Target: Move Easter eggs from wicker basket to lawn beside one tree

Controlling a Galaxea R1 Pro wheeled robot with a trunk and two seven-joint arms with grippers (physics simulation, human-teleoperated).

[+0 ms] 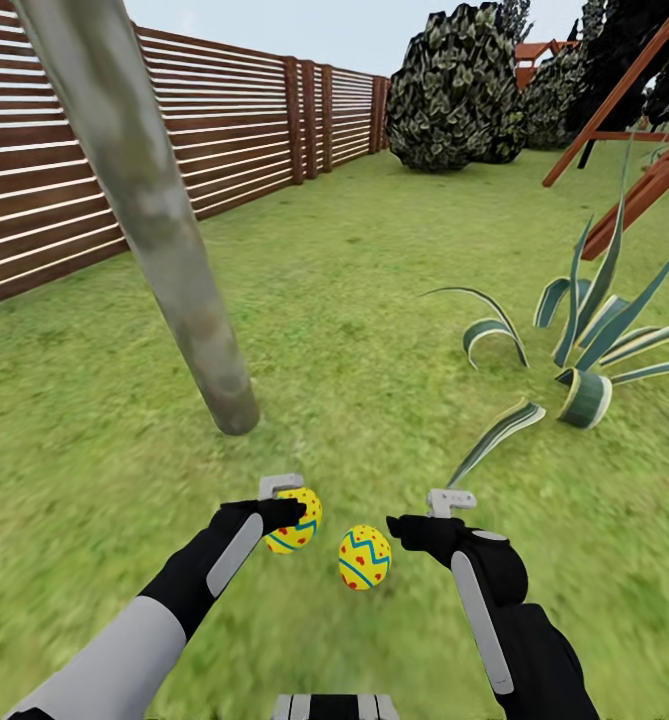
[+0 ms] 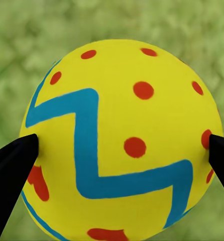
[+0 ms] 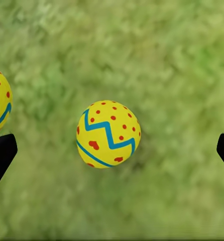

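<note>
Two yellow Easter eggs with blue zigzags and red dots are in view. My left gripper [image 1: 286, 512] [image 2: 117, 158] is shut on one egg [image 1: 300, 522] [image 2: 117, 135], its black fingertips [image 2: 14, 160] pressing both sides. The other egg [image 1: 364, 557] [image 3: 108, 133] is down on the lawn [image 1: 374, 300] between my two hands. My right gripper [image 1: 406, 528] [image 3: 112, 150] hangs open directly over it, fingers spread wide and apart from it. The tree [image 1: 174, 250] has a pale, leaning trunk, and its base meets the grass just ahead and left of the left hand. The wicker basket is out of view.
A brown slatted fence [image 1: 74, 180] bounds the garden on the left. A low striped broad-leaved plant [image 1: 584, 370] spreads at the right, close to the right arm. Dark bushes [image 1: 454, 90] and a wooden play frame [image 1: 634, 120] stand farther back.
</note>
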